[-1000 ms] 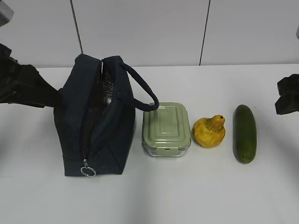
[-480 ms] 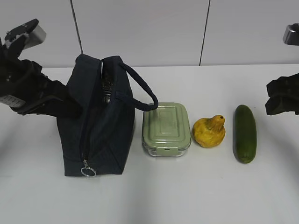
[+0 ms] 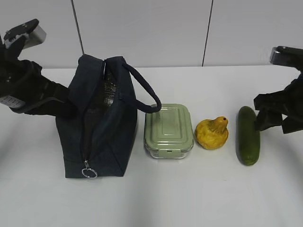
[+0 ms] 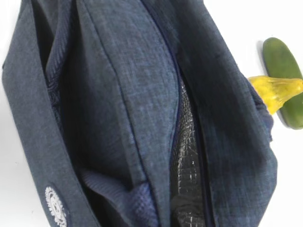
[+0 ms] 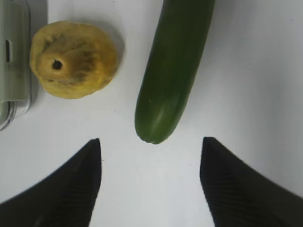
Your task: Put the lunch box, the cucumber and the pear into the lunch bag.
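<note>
1. The cucumber (image 3: 248,135) lies on the table (image 3: 189,198) at the far right, untouched, with the pear (image 3: 212,133) just beside it and the box (image 3: 168,131) next along, close to the bag (image 3: 94,118).
2. The right gripper (image 5: 150,182) has moved in from the table edge over the last second and now hangs by the cucumber's near end. Its fingers (image 5: 71,189) are spread wide and hold nothing, and the cucumber's rounded tip lies just ahead of the gap.
3. I judge this to be the approach to a first pick; nothing is in the bag yet.
4. The bag stands upright, its zip parted and foil lining showing in the left wrist view.
5. The left arm (image 3: 28,90) has lowered and presses against the bag's left side. Its gripper is hidden, so I cannot tell whether it grips the fabric.
</note>
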Action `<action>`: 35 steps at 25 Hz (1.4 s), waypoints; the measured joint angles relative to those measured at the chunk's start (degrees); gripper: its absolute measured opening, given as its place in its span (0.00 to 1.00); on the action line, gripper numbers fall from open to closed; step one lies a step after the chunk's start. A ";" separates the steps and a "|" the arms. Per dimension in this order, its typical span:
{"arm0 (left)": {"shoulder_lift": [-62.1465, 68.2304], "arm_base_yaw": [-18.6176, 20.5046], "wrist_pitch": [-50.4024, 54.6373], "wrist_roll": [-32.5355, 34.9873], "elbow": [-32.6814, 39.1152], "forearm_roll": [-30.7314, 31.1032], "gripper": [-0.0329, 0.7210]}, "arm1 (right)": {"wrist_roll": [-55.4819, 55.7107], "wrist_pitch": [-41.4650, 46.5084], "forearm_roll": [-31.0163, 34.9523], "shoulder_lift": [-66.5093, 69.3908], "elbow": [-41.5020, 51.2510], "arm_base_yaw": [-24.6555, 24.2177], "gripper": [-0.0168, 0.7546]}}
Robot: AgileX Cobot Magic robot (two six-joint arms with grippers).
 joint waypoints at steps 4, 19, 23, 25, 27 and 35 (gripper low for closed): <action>0.00 0.00 0.00 0.00 0.00 0.00 0.05 | 0.75 -0.10 3.39 4.35 -3.65 0.00 0.76; 0.00 0.00 -0.16 0.25 0.00 0.40 0.05 | 15.02 2.66 -7.49 18.88 -16.65 0.00 0.78; 0.00 0.00 -0.47 0.71 0.00 0.45 0.05 | 16.49 2.95 -9.35 21.04 -18.43 0.00 0.78; 0.00 0.00 -0.66 0.70 0.00 0.45 0.05 | 16.73 2.95 -9.41 22.54 -19.08 0.00 0.78; 0.00 0.00 -0.78 0.84 0.00 0.45 0.05 | 16.73 2.95 -9.51 24.06 -19.27 0.00 0.78; 0.00 0.00 -1.36 0.91 0.00 0.45 0.05 | 16.80 2.84 -9.63 28.30 -19.40 0.00 0.57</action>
